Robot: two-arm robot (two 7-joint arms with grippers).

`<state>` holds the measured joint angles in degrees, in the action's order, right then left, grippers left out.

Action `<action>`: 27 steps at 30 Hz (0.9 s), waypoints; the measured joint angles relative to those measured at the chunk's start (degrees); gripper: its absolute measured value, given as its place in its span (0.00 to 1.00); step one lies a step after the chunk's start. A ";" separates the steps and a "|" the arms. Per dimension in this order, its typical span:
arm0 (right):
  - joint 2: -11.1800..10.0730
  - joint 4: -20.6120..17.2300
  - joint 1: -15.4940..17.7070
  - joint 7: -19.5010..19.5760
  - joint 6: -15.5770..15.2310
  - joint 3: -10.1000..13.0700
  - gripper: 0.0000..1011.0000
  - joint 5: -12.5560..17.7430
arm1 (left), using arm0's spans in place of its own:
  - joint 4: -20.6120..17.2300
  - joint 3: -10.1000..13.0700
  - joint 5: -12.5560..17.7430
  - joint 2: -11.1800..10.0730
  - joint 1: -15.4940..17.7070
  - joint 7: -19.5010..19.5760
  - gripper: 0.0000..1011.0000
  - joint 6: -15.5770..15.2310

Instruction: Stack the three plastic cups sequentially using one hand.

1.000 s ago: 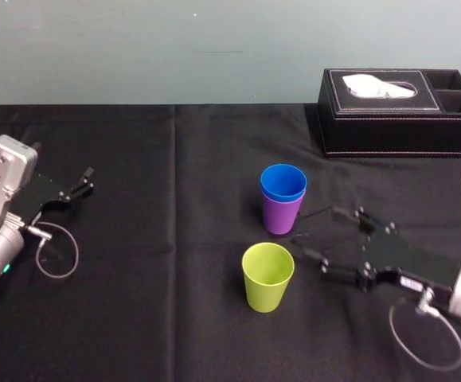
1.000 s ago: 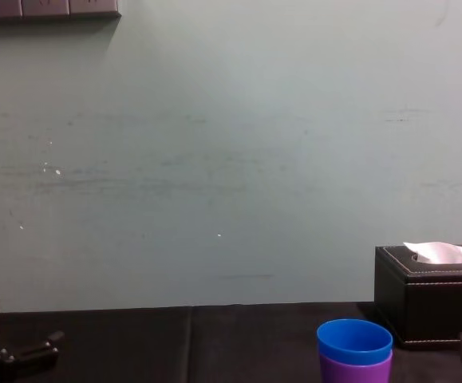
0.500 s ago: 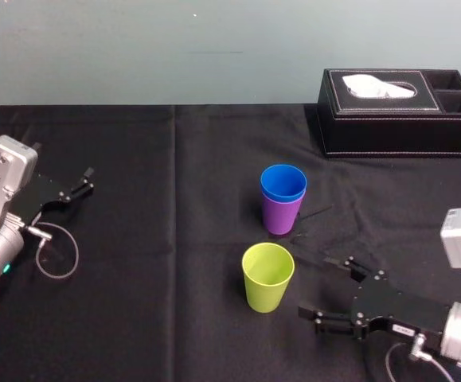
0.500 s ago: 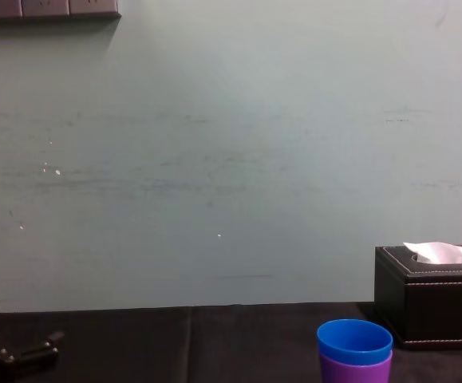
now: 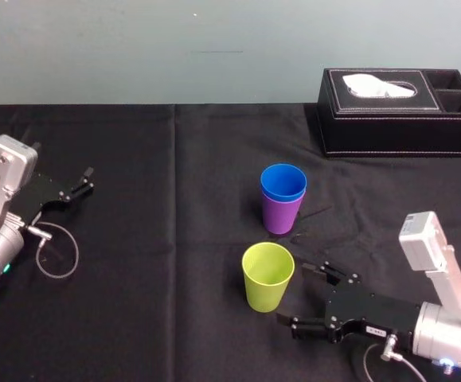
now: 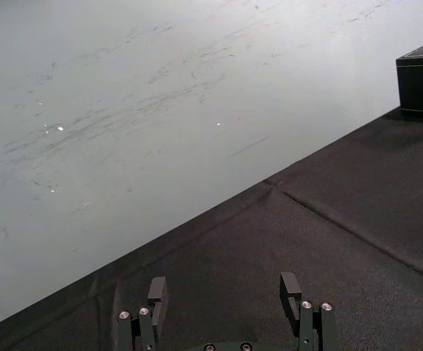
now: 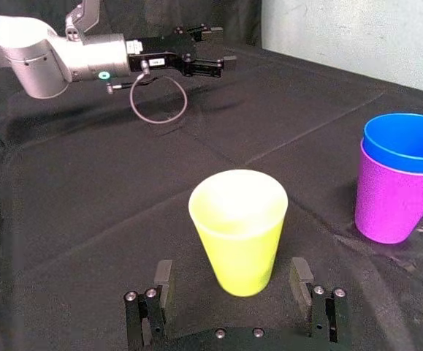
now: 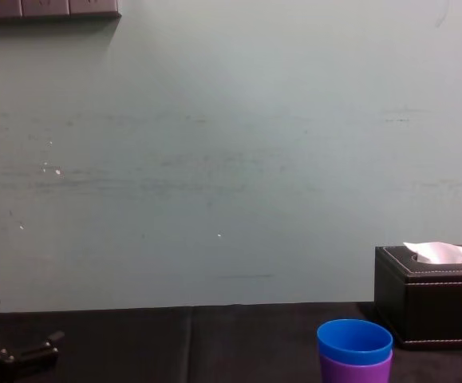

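Tablecloth (image 5: pixel 158 302) holds three: blue cup (image 5: pixel 283 182) inside purple cup (image 5: pixel 280 217), yellow-green cup (image 5: pixel 267 280) apart.

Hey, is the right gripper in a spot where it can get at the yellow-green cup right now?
Probably yes. The right gripper is open beside the yellow-green cup, its fingers spread wider than the cup, and nothing stands between them.

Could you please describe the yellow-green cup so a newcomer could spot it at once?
On the black tablecloth, look nearer the robot than the black tissue box. The yellow-green cup stands alone, close to the open right gripper; the blue cup sits nested in the purple cup farther back.
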<state>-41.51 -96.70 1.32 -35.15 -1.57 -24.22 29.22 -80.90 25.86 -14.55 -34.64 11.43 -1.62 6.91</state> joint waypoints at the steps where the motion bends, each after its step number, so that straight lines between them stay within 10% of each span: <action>1: 0.09 0.08 -0.12 0.04 -0.04 -0.11 0.99 -0.11 | 0.00 0.00 0.00 0.00 0.00 0.00 1.00 0.00; 27: 3.73 2.45 -6.67 -0.16 -2.25 -3.85 0.99 -2.72 | 0.00 0.00 0.00 0.00 0.00 0.00 1.00 0.00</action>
<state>-37.78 -94.25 -5.35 -35.30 -3.82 -28.06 26.50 -80.90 25.86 -14.55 -34.65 11.44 -1.62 6.91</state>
